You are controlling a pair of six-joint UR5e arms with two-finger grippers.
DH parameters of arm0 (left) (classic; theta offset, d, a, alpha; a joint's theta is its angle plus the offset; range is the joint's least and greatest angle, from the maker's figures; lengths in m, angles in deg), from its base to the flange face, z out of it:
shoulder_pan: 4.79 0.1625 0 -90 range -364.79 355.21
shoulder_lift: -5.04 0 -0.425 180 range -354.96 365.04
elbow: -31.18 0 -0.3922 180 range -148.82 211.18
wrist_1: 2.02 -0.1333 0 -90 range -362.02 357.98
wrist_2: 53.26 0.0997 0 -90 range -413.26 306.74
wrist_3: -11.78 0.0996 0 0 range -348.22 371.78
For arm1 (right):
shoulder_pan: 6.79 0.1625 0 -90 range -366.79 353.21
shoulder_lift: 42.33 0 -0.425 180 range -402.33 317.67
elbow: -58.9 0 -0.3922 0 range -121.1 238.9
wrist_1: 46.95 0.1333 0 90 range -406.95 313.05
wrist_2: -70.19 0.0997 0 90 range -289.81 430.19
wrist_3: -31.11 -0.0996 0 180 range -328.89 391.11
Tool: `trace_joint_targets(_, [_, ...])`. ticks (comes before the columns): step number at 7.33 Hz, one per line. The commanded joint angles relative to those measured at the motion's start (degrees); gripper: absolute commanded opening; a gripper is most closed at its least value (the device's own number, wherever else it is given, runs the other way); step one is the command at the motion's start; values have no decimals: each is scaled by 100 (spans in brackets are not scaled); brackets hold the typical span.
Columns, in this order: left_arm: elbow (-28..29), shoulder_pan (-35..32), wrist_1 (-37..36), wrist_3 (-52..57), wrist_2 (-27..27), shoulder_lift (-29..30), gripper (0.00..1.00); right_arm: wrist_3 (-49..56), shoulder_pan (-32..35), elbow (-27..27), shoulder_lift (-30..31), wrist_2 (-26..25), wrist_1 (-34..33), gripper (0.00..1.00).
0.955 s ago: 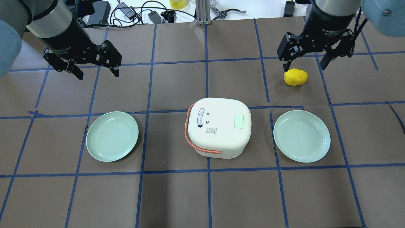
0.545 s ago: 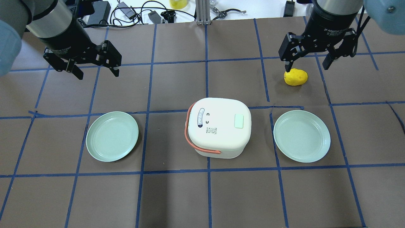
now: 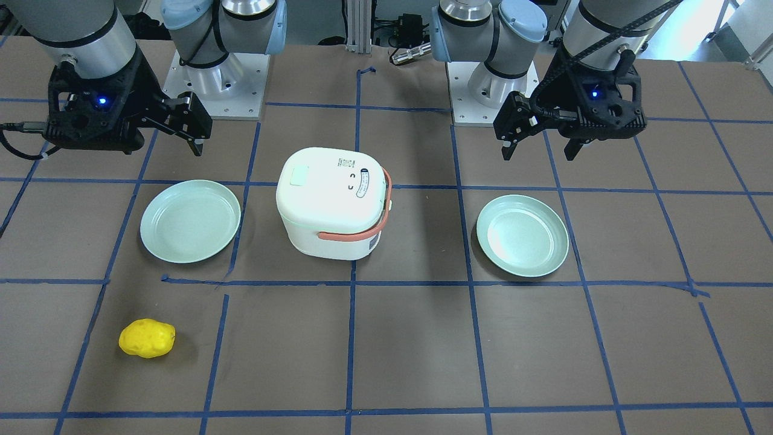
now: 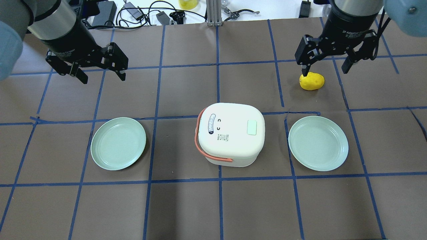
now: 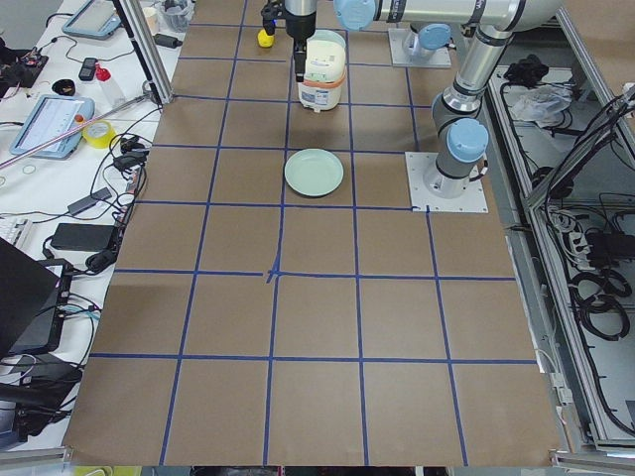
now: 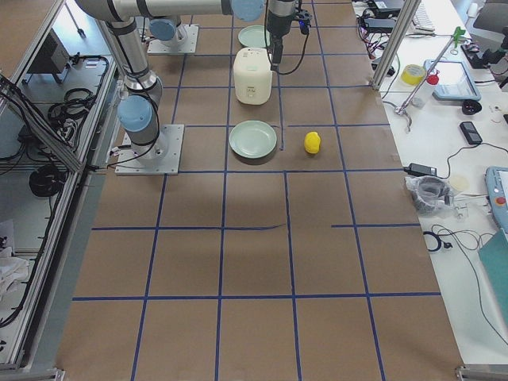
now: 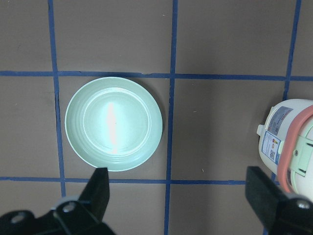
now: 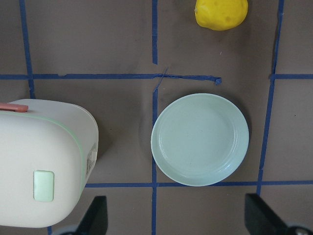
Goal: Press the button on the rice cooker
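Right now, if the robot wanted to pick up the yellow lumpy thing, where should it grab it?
Around its middle, coming straight down from above, I'd say. The yellow lump lies on its side, longer left to right, so the squeeze should go across its shorter width. The open right gripper is nearest.

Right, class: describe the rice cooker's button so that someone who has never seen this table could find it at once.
Find the white rice cooker mid-table, between the left plate and the right plate. On its lid, towards the right plate, sits the button. It is the lid's only pale green rounded rectangle, far from the printed markings by the salmon handle.
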Motion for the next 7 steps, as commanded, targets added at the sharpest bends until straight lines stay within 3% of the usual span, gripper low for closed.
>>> trace_joint_targets(1, [0,0,0,0,0,0,100,0,0,30,-9,-3,-5,100])
trace_joint_targets(7, [0,0,0,0,0,0,100,-26,17,83,-44,32,-66,100])
